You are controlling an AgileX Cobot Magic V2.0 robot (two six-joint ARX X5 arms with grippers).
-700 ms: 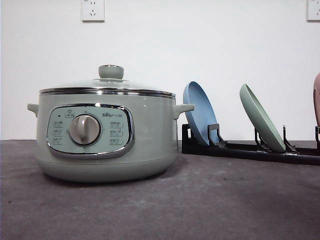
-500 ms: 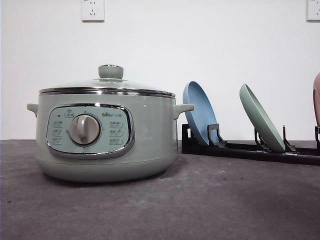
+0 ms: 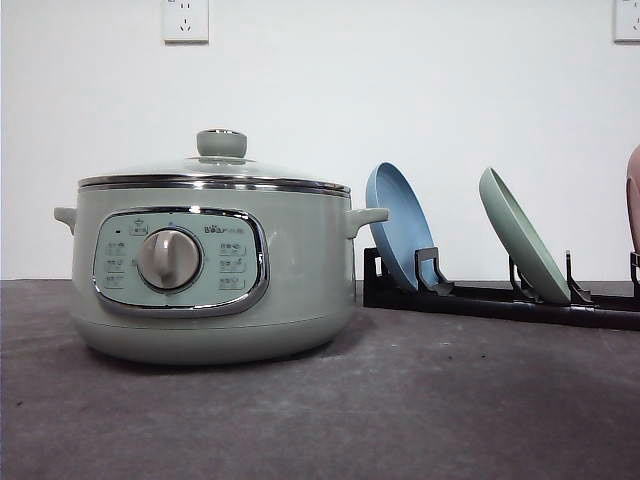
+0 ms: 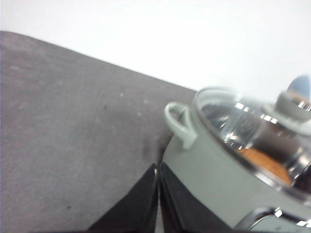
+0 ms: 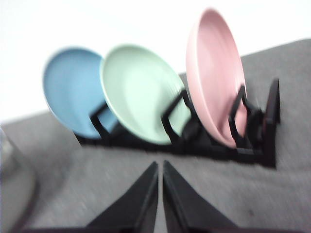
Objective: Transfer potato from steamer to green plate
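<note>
Potato (image 4: pixel 262 162) lies inside the lidded steamer (image 3: pixel 210 270), left of centre in the front frame; the green plate (image 3: pixel 522 236) leans in a black rack (image 3: pixel 500 298) at right on the desk (image 3: pixel 400 410). Left fingers (image 4: pixel 158 199) and right fingers (image 5: pixel 160 196) are pressed closed, empty.

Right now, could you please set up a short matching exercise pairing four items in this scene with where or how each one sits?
Things:
1. potato
2. green plate
3. blue plate
4. glass lid

Descriptions:
A. closed on the steamer
B. leaning in the black rack, nearest the steamer
C. visible through the glass, inside the pot
D. leaning in the rack, between the blue and pink plate

Pairs: 1-C, 2-D, 3-B, 4-A
</note>
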